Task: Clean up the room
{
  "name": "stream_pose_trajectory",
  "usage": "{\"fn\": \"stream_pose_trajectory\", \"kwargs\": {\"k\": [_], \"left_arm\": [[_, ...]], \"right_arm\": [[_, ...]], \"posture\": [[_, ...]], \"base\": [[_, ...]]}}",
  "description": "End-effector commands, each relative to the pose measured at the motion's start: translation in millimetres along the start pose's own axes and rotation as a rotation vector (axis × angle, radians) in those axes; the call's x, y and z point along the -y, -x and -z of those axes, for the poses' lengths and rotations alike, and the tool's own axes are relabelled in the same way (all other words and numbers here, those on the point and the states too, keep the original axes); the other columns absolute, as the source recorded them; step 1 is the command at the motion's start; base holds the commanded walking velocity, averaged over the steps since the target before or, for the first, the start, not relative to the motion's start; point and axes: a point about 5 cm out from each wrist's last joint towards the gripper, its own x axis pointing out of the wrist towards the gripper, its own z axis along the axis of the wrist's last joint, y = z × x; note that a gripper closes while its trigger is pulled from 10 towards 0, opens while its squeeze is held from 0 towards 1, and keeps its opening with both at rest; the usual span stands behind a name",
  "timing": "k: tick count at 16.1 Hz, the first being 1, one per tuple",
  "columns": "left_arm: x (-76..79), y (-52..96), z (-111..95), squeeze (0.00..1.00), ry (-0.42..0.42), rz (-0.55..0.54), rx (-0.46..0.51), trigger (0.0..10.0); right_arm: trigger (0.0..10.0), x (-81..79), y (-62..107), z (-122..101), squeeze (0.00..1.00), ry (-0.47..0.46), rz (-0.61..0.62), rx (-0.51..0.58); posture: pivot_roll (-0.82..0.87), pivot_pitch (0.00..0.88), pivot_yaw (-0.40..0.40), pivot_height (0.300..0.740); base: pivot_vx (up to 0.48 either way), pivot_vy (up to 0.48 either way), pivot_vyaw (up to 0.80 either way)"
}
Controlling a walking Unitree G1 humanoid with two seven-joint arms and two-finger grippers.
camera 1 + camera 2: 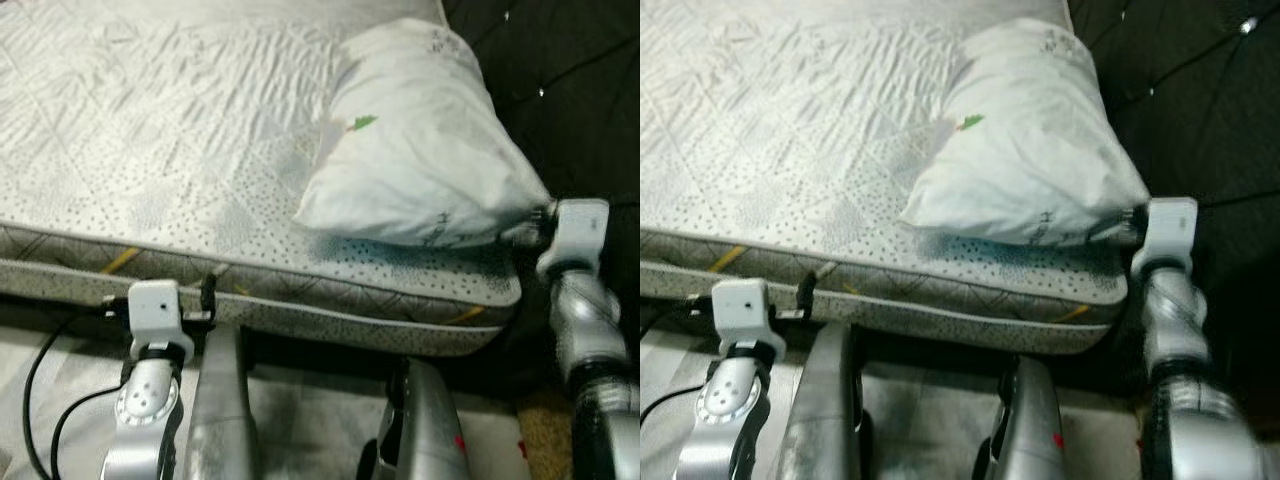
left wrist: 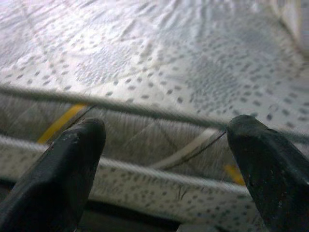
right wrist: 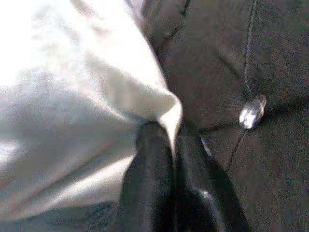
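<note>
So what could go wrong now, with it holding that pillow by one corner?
Two things, I'd guess. The right gripper pinches only a thin corner of the pillow, so the fabric might slip out if it pulls. The pillow also sits close to the corner of the mattress, beside the dark headboard, so a tug could slide it off. The left gripper is open at the mattress edge, giving no support.

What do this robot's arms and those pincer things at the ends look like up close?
Both arms are silver metal segments with rounded joints, each capped by a white boxy block at the wrist. The left arm shows small dots on its rounded joint, and a black cable loops beside it. The right arm has a black band lower down. Each ends in jaws of two long, matte black fingers.
</note>
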Motion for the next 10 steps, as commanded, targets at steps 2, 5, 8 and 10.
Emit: {"fn": "stream_pose_trajectory", "kwargs": {"k": [2, 5, 8, 10], "left_arm": [[4.1, -3.1, 1, 0.00, 0.003, 0.021, 0.001, 10.0], [5.6, -6.8, -1, 0.00, 0.001, 0.035, 0.016, 10.0], [3.6, -6.0, 0, 0.00, -0.002, 0.031, 0.016, 10.0], [3.6, -5.1, 1, 0.00, -0.004, 0.032, 0.015, 10.0]], "right_arm": [[0.0, -3.8, 17.5, 6, 0.00, -0.032, -0.020, 0.021], [0.0, -46.1, 60.6, 13, 0.00, -0.080, -0.185, 0.004], [0.0, -68.4, 98.2, 13, 0.00, -0.070, -0.342, -0.005], [0.0, -64.4, 101.4, 14, 0.00, -0.088, -0.300, -0.052]], "posture": [[0.04, 0.029, -0.075, 0.506], [0.03, 0.034, -0.069, 0.506], [0.03, 0.038, -0.070, 0.506], [0.04, 0.044, -0.068, 0.506]], "base": [[0.000, 0.000, 0.00], [0.000, 0.000, 0.00], [0.000, 0.000, 0.00], [0.000, 0.000, 0.00]]}}
